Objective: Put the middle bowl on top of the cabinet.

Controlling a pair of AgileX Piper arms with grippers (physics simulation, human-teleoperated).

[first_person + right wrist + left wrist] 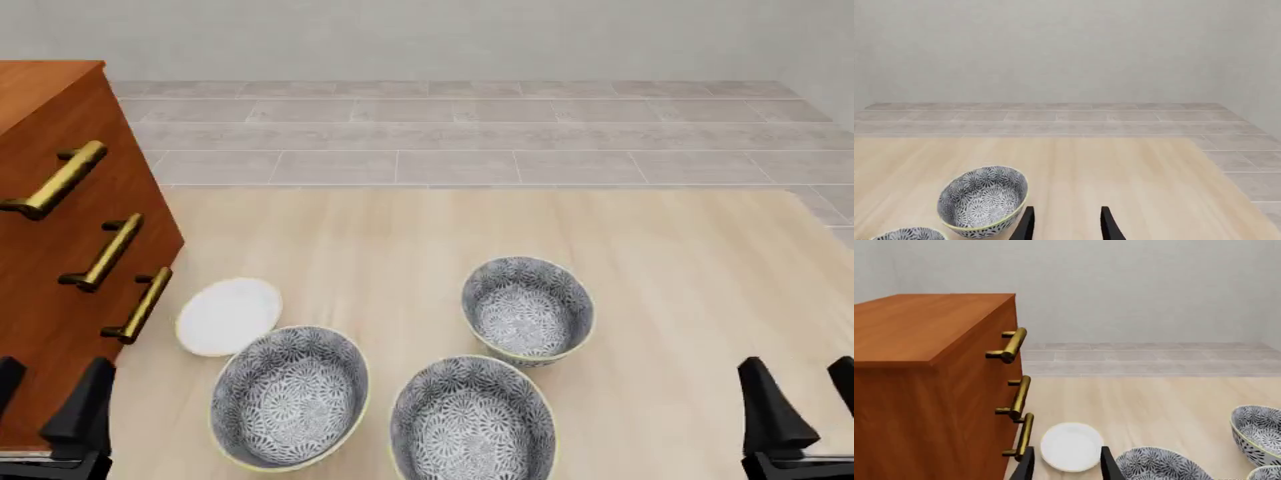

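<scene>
in the front view the glossy floral middle bowl (471, 420) sat on the pale wood counter (667, 270), between two like it, right of the reddish cabinet (54, 250). in the wrist views the left pincer (1066, 465) and right pincer (1066, 224) gaped empty.

left claw (47, 400) open, low; right claw (801, 405) open, low.

Simulated room: bare wall (441, 35), tiled floor (467, 140).
</scene>
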